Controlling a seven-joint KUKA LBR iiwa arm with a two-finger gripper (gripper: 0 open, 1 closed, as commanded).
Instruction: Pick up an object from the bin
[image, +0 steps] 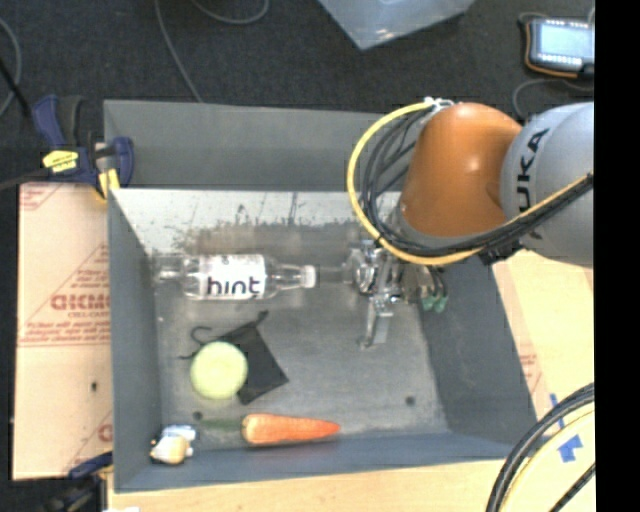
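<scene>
My gripper (374, 335) hangs over the bare floor in the right half of the bin, with one thin finger pointing down and nothing seen between its fingers. To its left, a clear plastic bottle (232, 276) with a white "hint" label lies on its side along the back of the floor, its cap end close to the gripper's body. Further left and nearer the front lies a pale green round ball (219, 371) on a black flat piece (258, 358).
An orange carrot (290, 430) lies along the front wall. A small white and yellow thing (172, 446) sits in the front left corner. The arm with its orange cover and cables reaches in from the right over the back right of the bin.
</scene>
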